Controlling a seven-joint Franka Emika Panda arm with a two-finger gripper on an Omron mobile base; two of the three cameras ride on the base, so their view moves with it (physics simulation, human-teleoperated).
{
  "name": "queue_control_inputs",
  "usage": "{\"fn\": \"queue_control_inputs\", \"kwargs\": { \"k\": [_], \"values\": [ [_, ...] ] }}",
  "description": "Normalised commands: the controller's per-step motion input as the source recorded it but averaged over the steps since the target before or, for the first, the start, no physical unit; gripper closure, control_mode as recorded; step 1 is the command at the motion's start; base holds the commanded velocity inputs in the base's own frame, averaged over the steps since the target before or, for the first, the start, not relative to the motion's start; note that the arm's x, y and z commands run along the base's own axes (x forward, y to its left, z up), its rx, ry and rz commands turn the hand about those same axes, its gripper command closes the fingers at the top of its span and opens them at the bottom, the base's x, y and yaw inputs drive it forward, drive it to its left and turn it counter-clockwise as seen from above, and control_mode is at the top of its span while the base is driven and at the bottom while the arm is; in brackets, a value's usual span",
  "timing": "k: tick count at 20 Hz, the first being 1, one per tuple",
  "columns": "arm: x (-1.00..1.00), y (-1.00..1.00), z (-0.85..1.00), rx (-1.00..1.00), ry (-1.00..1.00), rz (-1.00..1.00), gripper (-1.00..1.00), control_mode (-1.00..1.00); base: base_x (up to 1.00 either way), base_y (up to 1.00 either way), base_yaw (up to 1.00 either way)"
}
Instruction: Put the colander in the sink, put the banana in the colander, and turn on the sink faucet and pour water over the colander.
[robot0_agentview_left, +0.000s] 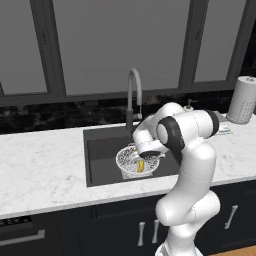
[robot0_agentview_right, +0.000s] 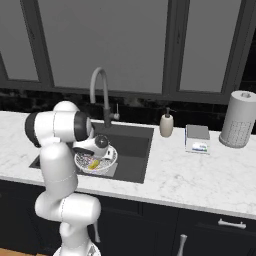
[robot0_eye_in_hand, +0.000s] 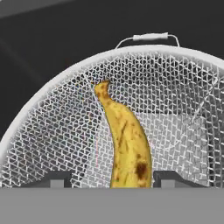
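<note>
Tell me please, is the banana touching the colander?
Not touching: the hand view shows the banana between the open fingers above the mesh floor of the colander, a gap beneath it.

The white marble countertop (robot0_agentview_right: 210, 175) ran along the wall beneath the dark windows, with dark cabinet fronts (robot0_agentview_right: 210, 227) below it. The sink (robot0_agentview_left: 102, 150), a dark grey rectangular basin, was set into it. The sink faucet (robot0_agentview_left: 133, 92) rose from the rear edge of the basin. To the right of the sink, a beige soap dispenser (robot0_agentview_right: 166, 124) stood on the marble. A small flat grey and white item (robot0_agentview_right: 198, 138) lay further right, and a white perforated cylinder (robot0_agentview_right: 238, 120) stood upright near the right end. The colander (robot0_agentview_left: 131, 161) rested on the sink bottom.
</note>
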Motion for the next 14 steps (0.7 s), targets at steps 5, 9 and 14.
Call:
{"fn": "queue_control_inputs", "kwargs": {
  "k": [5, 9, 14],
  "values": [
    [0.00, -0.02, 0.33, 0.00, -0.05, -0.04, -1.00, -1.00, 0.00, 0.00, 0.00],
    [-0.01, -0.23, 0.75, 0.00, -0.08, -0.02, -1.00, -1.00, 0.00, 0.00, 0.00],
    [-0.09, -0.59, 0.96, 0.00, -0.05, 0.00, -1.00, -1.00, 0.00, 0.00, 0.00]
  ]
}}
